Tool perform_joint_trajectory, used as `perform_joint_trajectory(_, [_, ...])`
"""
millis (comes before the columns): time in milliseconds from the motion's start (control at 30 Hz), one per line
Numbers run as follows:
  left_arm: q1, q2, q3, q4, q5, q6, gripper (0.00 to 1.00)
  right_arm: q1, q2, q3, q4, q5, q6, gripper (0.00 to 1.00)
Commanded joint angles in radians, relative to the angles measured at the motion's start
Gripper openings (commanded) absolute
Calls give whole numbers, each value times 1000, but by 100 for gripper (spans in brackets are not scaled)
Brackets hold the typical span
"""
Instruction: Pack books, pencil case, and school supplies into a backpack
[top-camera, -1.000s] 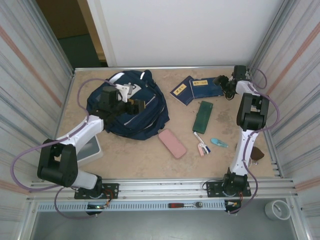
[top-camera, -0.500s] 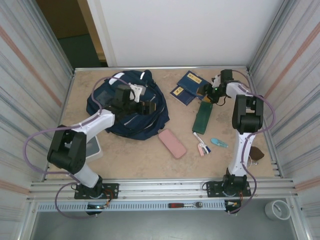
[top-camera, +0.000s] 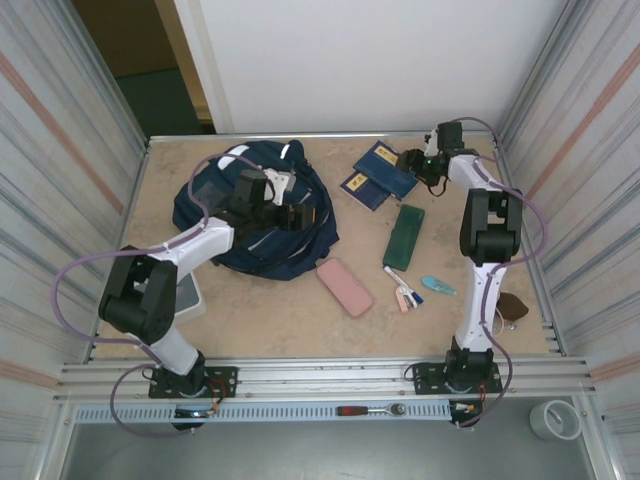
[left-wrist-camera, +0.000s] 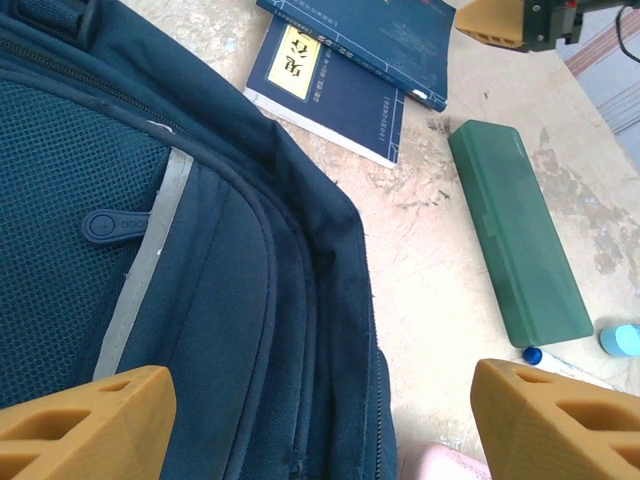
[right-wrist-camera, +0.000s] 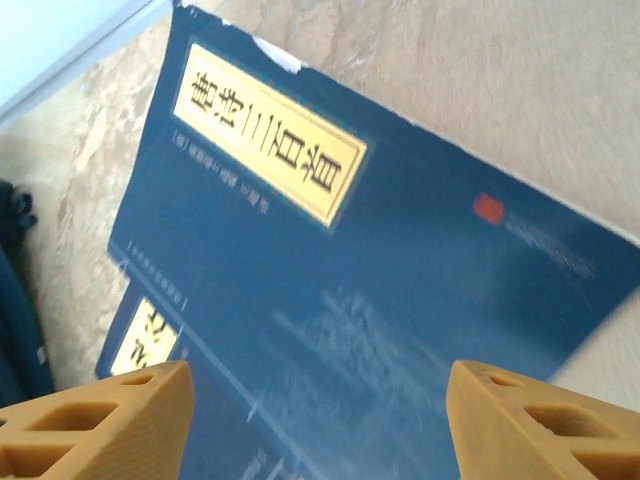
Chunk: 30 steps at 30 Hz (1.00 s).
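Where they overlap, the two thin books (right-wrist-camera: 400, 300) are navy, yellow-labelled.

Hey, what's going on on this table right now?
Two robot arms are packing a school bag. The left gripper hangs open over the navy backpack, holding nothing. The right gripper is open just above the two navy books at the far side, not gripping them. The green case, pink case, pens and light-blue piece lie loose on the table, outside the backpack.
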Motion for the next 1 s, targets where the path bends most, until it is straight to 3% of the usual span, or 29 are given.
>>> perform_joint_trajectory(0, [-11,20,23,-29,-10,-11,78,25,87,106,-77,8,-21,63])
perform_joint_trajectory(167, [-12,32,19,-43,-28,-7,78,82,143,174,-200,0,-61,57])
perform_joint_trajectory(333, [-12,41,20,-57,-39,0,78,161,93,101,-279,-6,-78,53])
perform_joint_trajectory(500, [-15,58,41,-53,-25,-19,78,235,-28,-59,-216,-120,-50,50])
perform_joint_trajectory(667, [-52,63,102,-63,-48,-37,77,221,-162,-164,-99,-256,-11,49])
perform_joint_trajectory(733, [-86,70,134,-60,-87,-46,77,184,-191,-190,-51,-229,24,49])
perform_joint_trajectory(867, [-139,140,219,-67,-136,-103,76,123,-187,-196,-41,-52,40,65])
perform_joint_trajectory(967, [-176,221,309,-98,-159,-125,75,87,-152,-171,-38,5,26,70])
